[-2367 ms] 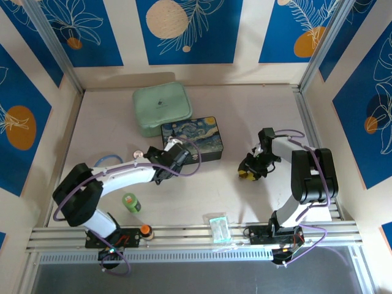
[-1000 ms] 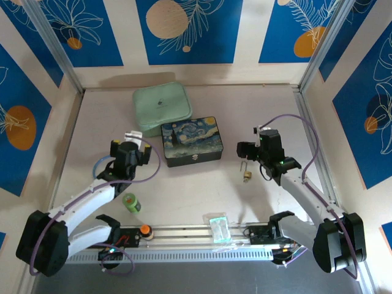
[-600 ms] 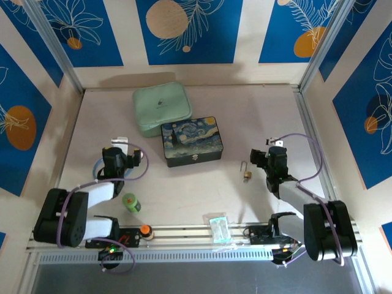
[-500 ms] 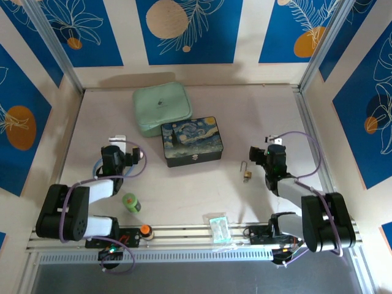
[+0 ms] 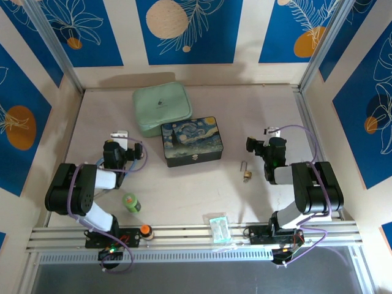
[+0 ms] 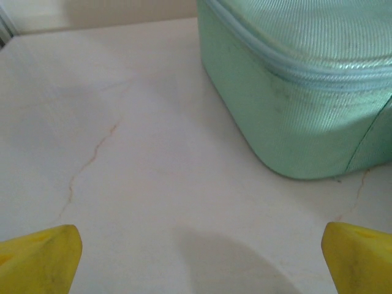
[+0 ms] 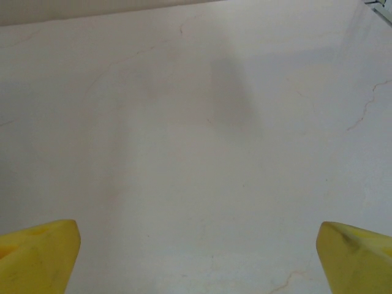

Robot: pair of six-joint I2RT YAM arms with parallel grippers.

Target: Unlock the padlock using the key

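— Left end effector (image 5: 115, 149): how is it found?
— It is held wide open with nothing gripped. Its yellow fingertips (image 6: 37, 257) are spread to the two bottom corners of the left wrist view. Bare worktop (image 6: 141, 153) is seen beneath them, and the mint-green zip case (image 6: 306, 92) lies ahead to the right.
— And the right end effector (image 5: 268, 147)?
— It is likewise spread open and empty, with its fingertips parted over plain worktop in the right wrist view.
— Where is the padlock placed?
— The padlock (image 5: 246, 174) is laid on the worktop between the starry-night painted box (image 5: 192, 142) and the right end effector. It is near the end effector but apart from it, and closer to the front edge than the box. Its thin silver shackle is pointed toward the far side. Whether the shackle is latched cannot be told. The padlock is touched by neither end effector.
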